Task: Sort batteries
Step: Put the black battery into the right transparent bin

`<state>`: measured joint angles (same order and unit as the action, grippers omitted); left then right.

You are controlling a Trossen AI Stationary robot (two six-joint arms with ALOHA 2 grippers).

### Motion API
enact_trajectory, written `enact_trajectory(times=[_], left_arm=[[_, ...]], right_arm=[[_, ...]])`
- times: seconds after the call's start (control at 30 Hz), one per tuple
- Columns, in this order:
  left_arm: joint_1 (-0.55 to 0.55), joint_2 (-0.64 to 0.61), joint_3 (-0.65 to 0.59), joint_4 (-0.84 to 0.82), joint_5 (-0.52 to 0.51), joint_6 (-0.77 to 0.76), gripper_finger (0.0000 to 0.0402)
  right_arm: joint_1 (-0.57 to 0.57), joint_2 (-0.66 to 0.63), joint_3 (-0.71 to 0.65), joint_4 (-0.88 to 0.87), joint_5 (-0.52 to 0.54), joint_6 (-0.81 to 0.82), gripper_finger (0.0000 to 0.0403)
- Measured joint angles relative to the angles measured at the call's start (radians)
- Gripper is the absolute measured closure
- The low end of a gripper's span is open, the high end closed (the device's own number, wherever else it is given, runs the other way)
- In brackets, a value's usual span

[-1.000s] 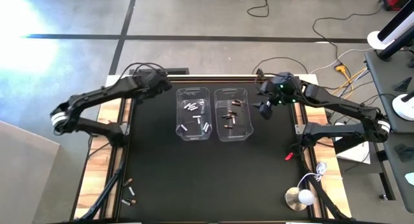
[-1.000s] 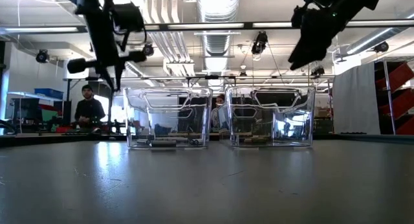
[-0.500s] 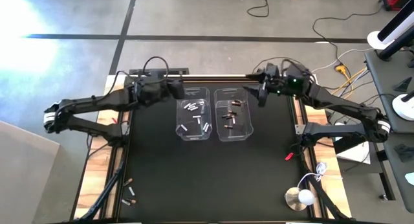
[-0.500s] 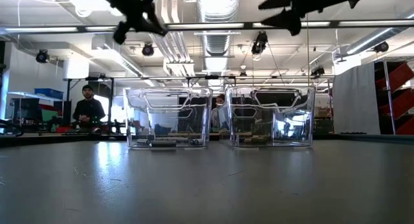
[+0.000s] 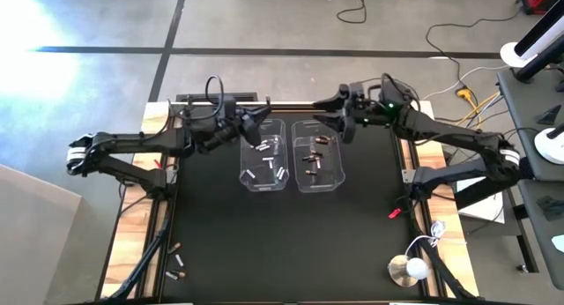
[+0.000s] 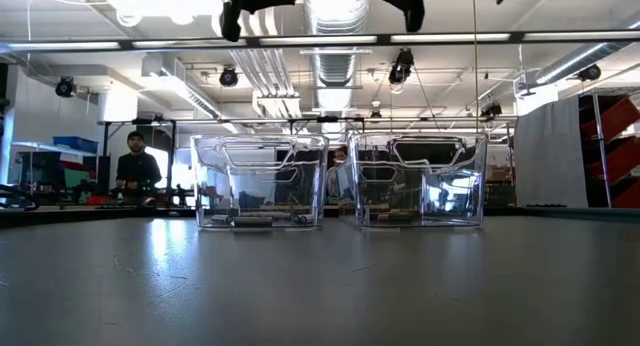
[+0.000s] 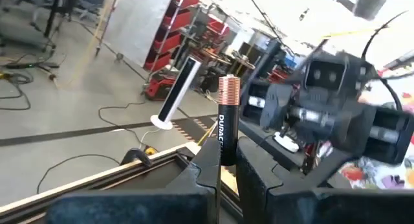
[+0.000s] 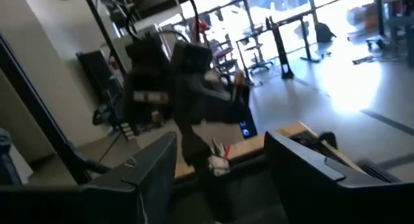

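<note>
The left gripper [image 5: 256, 120], just left of centre in the high view, is clamped on a dark battery with a copper-coloured end [image 7: 227, 123], its lower part hidden between the fingers. It hovers over the far rim of the left clear plastic bin [image 5: 263, 184], which holds silvery cells [image 5: 262, 147]. The right gripper [image 5: 339, 120], its fingers spread apart, hangs at the far edge of the right clear bin [image 5: 317, 183] of dark cells [image 5: 310, 157]. In the low view both grippers are cut off at the top edge.
</note>
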<state>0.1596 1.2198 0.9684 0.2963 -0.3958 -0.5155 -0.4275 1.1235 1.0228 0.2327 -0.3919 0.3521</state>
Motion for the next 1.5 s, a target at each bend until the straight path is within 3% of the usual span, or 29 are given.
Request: enact_trajectory(times=[0.33,0.53,0.67,0.97,1.17,1.3,1.5], left_arm=[[-0.009,-0.01,0.0,0.001,0.048,0.036,0.0391],[-0.015,-0.02,0.0,0.001,0.048,0.097,0.0391],[-0.027,-0.05,0.0,0.001,0.048,0.157,0.0391],[-0.035,-0.071,0.0,-0.019,0.084,0.215,0.0391],[-0.035,-0.066,0.0,-0.025,0.128,0.224,0.0391],[-0.035,-0.066,0.0,-0.029,0.164,0.234,0.0391],[-0.04,-0.059,0.0,-0.028,0.179,0.24,0.0391]], right_arm=[[0.039,0.213,0.248,-0.134,-0.009,0.012,0.0159],[0.094,0.25,0.359,-0.124,-0.034,-0.058,0.0139],[0.1,0.25,0.373,-0.131,0.022,-0.076,0.0129],[0.162,0.261,0.371,-0.121,0.04,-0.111,0.013],[0.197,0.274,0.369,-0.124,0.241,-0.137,0.0149],[0.184,0.283,0.369,-0.122,0.244,-0.131,0.0158],[0.197,0.326,0.369,-0.085,0.167,-0.084,0.0167]])
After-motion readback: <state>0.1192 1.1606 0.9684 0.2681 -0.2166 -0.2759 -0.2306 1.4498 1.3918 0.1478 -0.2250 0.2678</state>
